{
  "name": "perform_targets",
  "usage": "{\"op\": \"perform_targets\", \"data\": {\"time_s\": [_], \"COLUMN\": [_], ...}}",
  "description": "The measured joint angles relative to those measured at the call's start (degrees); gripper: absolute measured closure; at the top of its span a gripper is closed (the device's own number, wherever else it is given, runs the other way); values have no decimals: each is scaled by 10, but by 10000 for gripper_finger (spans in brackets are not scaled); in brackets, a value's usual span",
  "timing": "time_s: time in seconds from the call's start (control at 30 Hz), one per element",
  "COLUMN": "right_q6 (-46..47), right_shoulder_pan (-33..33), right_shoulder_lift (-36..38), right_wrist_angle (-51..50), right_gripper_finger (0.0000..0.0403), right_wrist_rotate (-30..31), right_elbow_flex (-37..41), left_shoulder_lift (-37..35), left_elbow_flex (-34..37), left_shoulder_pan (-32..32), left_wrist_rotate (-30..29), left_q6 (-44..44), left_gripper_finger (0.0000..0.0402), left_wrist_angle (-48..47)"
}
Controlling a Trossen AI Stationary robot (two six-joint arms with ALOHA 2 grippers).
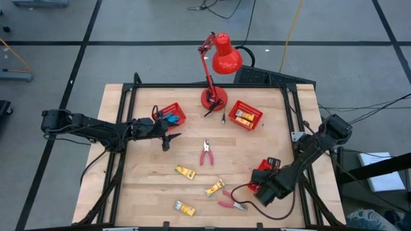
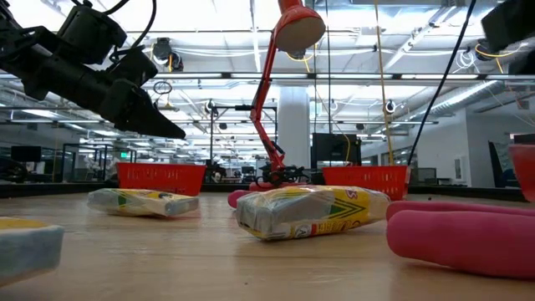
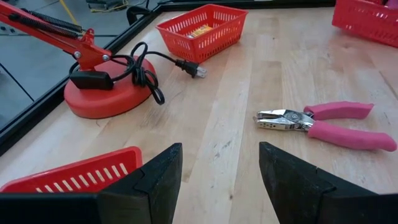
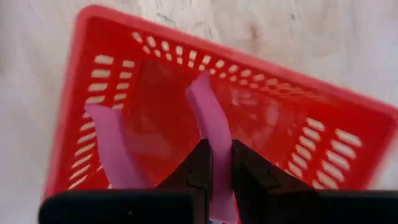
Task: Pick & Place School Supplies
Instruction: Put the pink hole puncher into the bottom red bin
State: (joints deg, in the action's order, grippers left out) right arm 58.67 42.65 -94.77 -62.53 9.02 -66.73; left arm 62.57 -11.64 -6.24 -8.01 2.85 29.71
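My right gripper [image 1: 264, 187] is at the table's near right, over a red mesh basket [image 4: 298, 124], and is shut on pink-handled pliers [image 4: 208, 112]. My left gripper [image 1: 168, 138] is open and empty, beside the left red basket [image 1: 172, 115], which holds blue items. Another pair of pink pliers [image 1: 207, 153] lies flat mid-table, ahead of the left fingers in the left wrist view [image 3: 323, 123]. A third pair [image 1: 232, 205] lies near the front edge. Yellow packets [image 1: 185, 172] [image 1: 215, 187] [image 1: 184, 207] lie on the wood. My right gripper pinches one pink handle [image 4: 216, 134] of the pliers between its two fingers, from above, pointing down. The other handle [image 4: 115, 149] stands free to one side. Both handle ends reach toward the basket's floor. The metal jaws are hidden behind the gripper.
A red desk lamp [image 1: 215, 96] stands at the far middle, its cord and plug [image 3: 186, 67] on the table. A red basket [image 1: 245, 115] with yellow items stands right of it. A black cable [image 1: 241, 192] loops by the right gripper.
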Motion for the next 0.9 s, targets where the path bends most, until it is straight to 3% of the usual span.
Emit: {"op": "perform_targets", "data": {"time_s": [0.23, 0.57, 0.9], "right_q6": [-46, -84, -87], "right_shoulder_pan": [-30, -66, -69], "right_shoulder_lift": [1, 0, 0], "right_wrist_angle": [102, 122, 145], "right_gripper_finger": [375, 374, 289], "right_wrist_rotate": [5, 36, 32], "right_elbow_flex": [61, 79, 80], "left_shoulder_lift": [0, 0, 0], "left_elbow_flex": [0, 0, 0], "left_shoulder_pan": [0, 0, 0], "left_wrist_rotate": [5, 6, 6], "left_q6": [2, 0, 4], "left_gripper_finger": [188, 188, 188], "left_wrist_angle": [0, 0, -7]}}
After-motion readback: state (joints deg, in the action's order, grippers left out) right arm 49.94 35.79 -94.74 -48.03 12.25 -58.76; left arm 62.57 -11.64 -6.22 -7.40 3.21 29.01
